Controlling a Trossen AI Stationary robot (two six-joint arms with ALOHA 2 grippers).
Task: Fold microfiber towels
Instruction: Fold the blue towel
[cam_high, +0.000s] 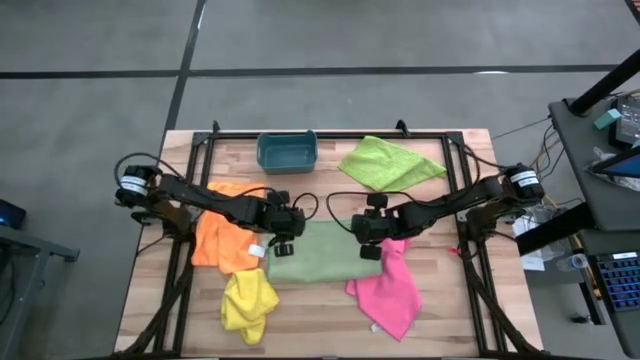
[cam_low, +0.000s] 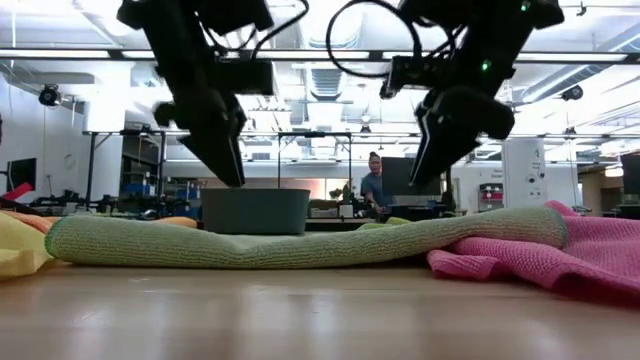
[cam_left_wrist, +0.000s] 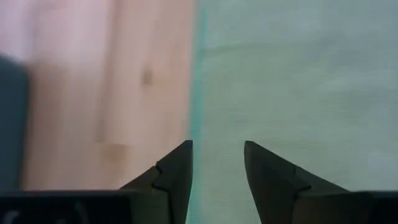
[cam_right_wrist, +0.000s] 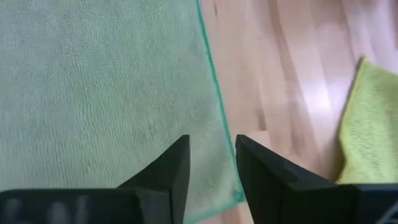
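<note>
Nearest the front edge of the counter (cam_high: 440, 300): yellow towel (cam_high: 249, 303) bunched at left, pink towel (cam_high: 389, 285) rumpled at right, its upper corner just beside the right gripper (cam_high: 371, 238); orange towel (cam_high: 222, 240) crumpled to the left, partly under the left arm. In the middle, pale green towel (cam_high: 318, 252) lying flat as a folded rectangle, one end seemingly overlapping the pink one in the low view. Left gripper (cam_left_wrist: 217, 152) poised over the folded towel's left edge, fingers parted, nothing between them; right gripper likewise over the right edge, fingers parted and empty, both lifted clear of the cloth in the low view. Farther back, lime towel (cam_high: 390, 163) spread loosely; teal bin (cam_high: 286, 152) at the rear. Judged soft, light, limp and slightly grippy; best pinched at two adjacent corners or along a stitched hem, since a hold in the middle would only bunch it.
</note>
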